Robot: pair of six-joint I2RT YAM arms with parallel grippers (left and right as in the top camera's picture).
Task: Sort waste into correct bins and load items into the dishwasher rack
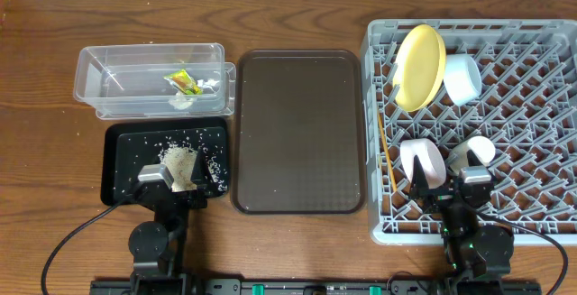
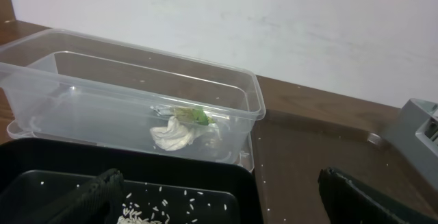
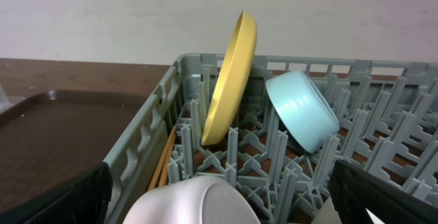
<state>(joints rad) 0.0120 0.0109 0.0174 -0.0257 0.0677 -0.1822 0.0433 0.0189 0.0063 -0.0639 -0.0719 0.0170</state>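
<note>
Dark brown wooden table [image 1: 45, 24], with a plain white wall [image 2: 274, 18] behind it.

Two bins sit at 9 o'clock, both with the long axis 9-to-3:
- The clear rectangular plastic tub [image 1: 108, 65] is the farther one.
- The shallow black rectangular tray [image 1: 122, 164] touches its 6 o'clock side.

One crumpled green-orange-yellow snack wrapper [image 1: 183, 82] lies in the tub, with a white crumpled lump [image 2: 171, 136] just beside it. Loose white rice scraps [image 1: 180, 160] are piled and scattered in the black tray.

One large dark brown serving tray [image 1: 297, 133] is at centre, long axis 12-to-6. The big grey plastic pegged dishwasher rack [image 1: 469, 29] is at 3 o'clock.

In the rack:
- One round yellow plate [image 1: 419, 67] stands on edge, tilted, at the 11 o'clock corner.
- One light blue bowl [image 3: 301, 111] is tipped on its side at the plate's 3 o'clock.
- One white bowl [image 1: 422, 161] is at 7 o'clock, with one small white cup [image 1: 471, 153] near its 3 o'clock.
- Wooden chopsticks [image 1: 388, 155] run 12-to-6 along the 9 o'clock wall. You see two in the right wrist view.

Your left gripper [image 2: 226, 207] is over the black tray, spread wide and holding nothing. Your right gripper [image 3: 226, 203] is over the white bowl, also wide, nothing clamped.
</note>
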